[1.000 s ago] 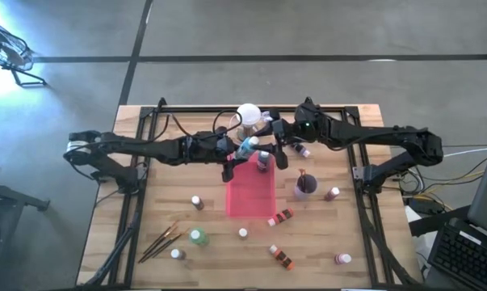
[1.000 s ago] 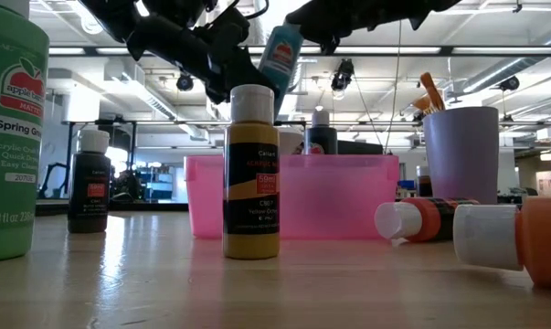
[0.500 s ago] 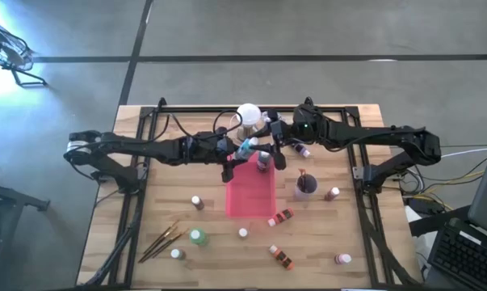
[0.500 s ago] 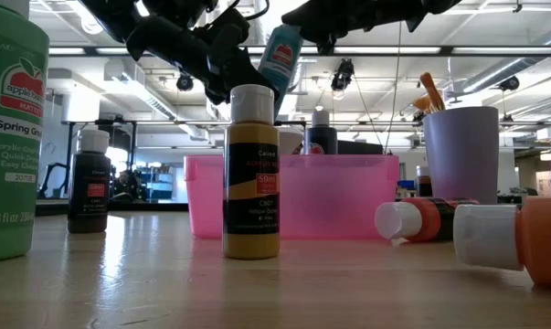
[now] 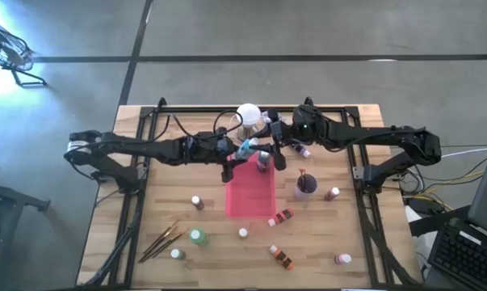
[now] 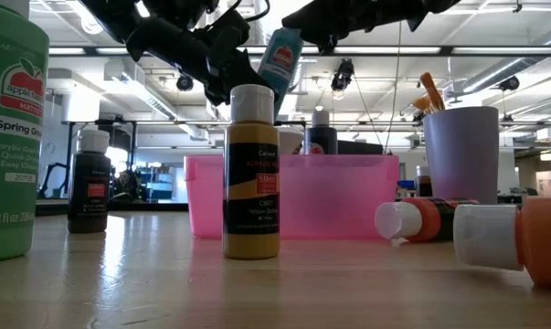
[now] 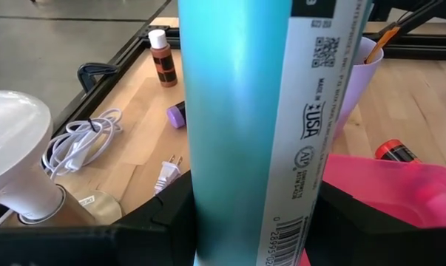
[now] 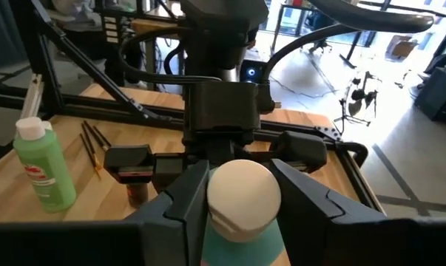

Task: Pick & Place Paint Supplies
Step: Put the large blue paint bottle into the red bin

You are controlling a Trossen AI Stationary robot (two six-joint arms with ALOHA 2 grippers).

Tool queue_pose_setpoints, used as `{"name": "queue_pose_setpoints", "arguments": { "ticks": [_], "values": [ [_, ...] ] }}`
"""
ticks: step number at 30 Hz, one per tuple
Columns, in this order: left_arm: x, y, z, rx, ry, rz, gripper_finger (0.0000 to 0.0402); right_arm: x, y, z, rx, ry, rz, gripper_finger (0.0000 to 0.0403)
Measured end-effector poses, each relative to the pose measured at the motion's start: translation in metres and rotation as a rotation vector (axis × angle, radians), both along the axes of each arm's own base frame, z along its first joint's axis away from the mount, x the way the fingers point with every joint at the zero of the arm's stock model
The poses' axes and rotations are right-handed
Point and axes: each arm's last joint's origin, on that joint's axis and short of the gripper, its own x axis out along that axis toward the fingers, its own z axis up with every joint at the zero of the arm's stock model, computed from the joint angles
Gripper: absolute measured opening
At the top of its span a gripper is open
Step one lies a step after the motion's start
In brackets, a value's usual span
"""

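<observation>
**both grippers on the teal bottle above the pink tray**

your left gripper [image 5: 241,152] holds the teal bottle [image 5: 246,148] up off the worktop [image 5: 170,202], its fingers [image 7: 174,214] partly closed against the bottle's body; the left wrist view shows the teal side pressed between them; the bottle hangs tilted over the far end of the pink tray [image 5: 251,194], just beside the white ball-topped stand [image 5: 248,115];

your right gripper [image 5: 263,144] meets it from the other side; in the right wrist view its fingers [image 8: 182,193] sit on either side of the bottle's white cap [image 8: 241,193], close around it, though you cannot tell whether they press it yet;

the rest of your paint supplies lie scattered on the worktop: a green bottle [image 5: 197,237] stands near the brushes [image 5: 164,239] at the near left; an ochre bottle [image 6: 251,174] stands in front of the tray in the low view; a black bottle [image 6: 90,183] stands to its left; orange bottles [image 5: 281,217] lie on their sides near the tray's near right corner; the lilac cup [image 5: 306,185] with a brush in it stands to the right of the tray.
</observation>
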Motion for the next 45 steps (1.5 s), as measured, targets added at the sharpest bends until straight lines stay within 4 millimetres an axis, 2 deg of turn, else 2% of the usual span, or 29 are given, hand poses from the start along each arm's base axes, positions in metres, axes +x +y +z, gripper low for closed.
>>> {"name": "queue_pose_setpoints", "arguments": {
  "ticks": [7,16,20,32,45],
  "values": [
    [-0.001,0.001,-0.002,0.002,0.019,0.052,0.0195,-0.001,0.000,-0.003,0.003,0.031,-0.013,0.0114],
    [-0.003,0.003,-0.001,-0.015,0.026,0.114,0.0310,-0.002,-0.003,-0.012,-0.017,0.116,-0.077,0.0119],
    [-0.004,0.002,-0.002,0.004,0.053,0.100,0.0339,-0.002,-0.002,-0.009,-0.026,0.093,-0.072,0.0115],
    [-0.038,0.000,0.028,0.021,0.040,0.180,0.0339,0.003,-0.003,-0.020,0.001,0.140,-0.074,0.0117],
    [-0.042,0.000,0.027,0.015,0.072,0.210,0.0339,0.023,-0.008,-0.043,0.024,0.214,-0.072,0.0117]
  ]
}}
